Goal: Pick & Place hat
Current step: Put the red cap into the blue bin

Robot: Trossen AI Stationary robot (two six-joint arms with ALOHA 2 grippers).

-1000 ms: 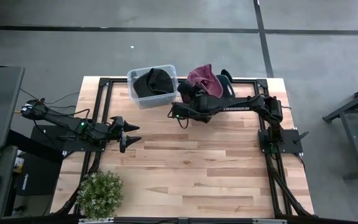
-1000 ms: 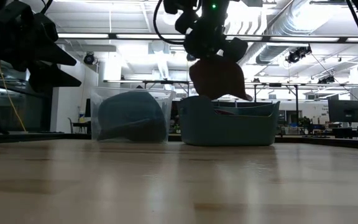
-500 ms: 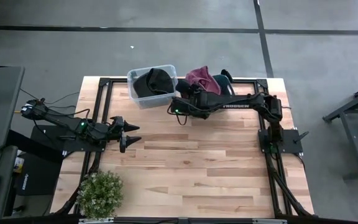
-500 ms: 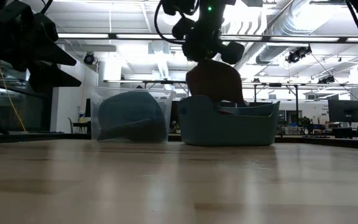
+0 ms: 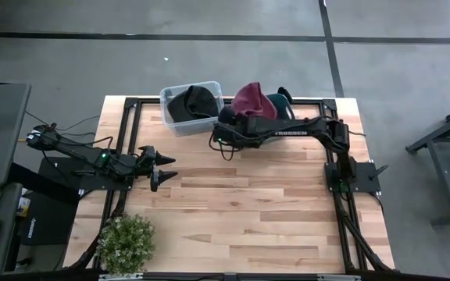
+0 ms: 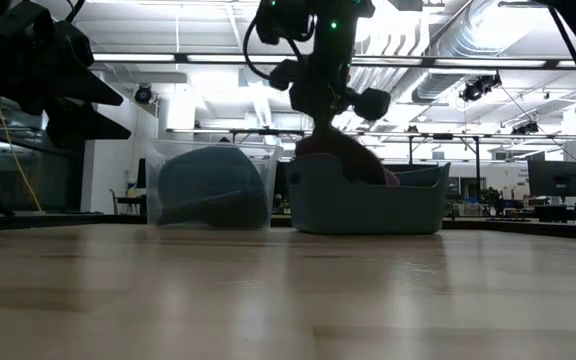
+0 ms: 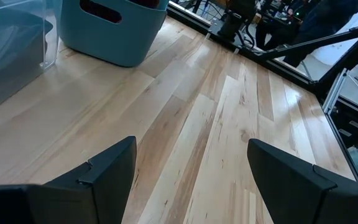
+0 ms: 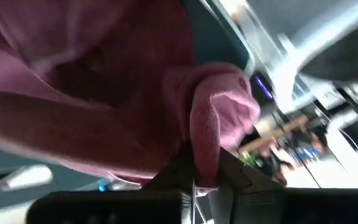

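Observation:
A maroon knit hat (image 5: 250, 97) is in my right gripper (image 5: 236, 115), over the teal bin (image 5: 281, 100) at the table's far edge. In the low view the hat (image 6: 346, 160) hangs partly below the teal bin's rim (image 6: 368, 172), under the gripper (image 6: 326, 132). A dark hat (image 5: 194, 101) lies in the clear bin (image 5: 180, 121) to the left of the teal one. My left gripper (image 5: 162, 167) hovers open over the table's left part, far from both bins; its wrist view shows the fingers (image 7: 107, 168) spread wide. My right gripper pinches a thick folded edge of the maroon hat (image 8: 205, 146) between its two fingers (image 8: 178, 169). The fingers come from above, slanting toward the far edge. The hat hangs slack below them, its lower part inside the teal bin.
The two bins stand side by side at the far edge (image 7: 114, 31), (image 7: 8, 50). A potted plant (image 5: 125, 242) sits at the near left corner. Bare wood (image 5: 248, 211) spreads across the middle and near part of the table. Black frame rails (image 5: 123, 140) run along the sides.
My right gripper has moved down, still shut on the maroon hat. The hat, which hung clear above the teal bin a second ago, has gone down until its lower part is inside the bin.

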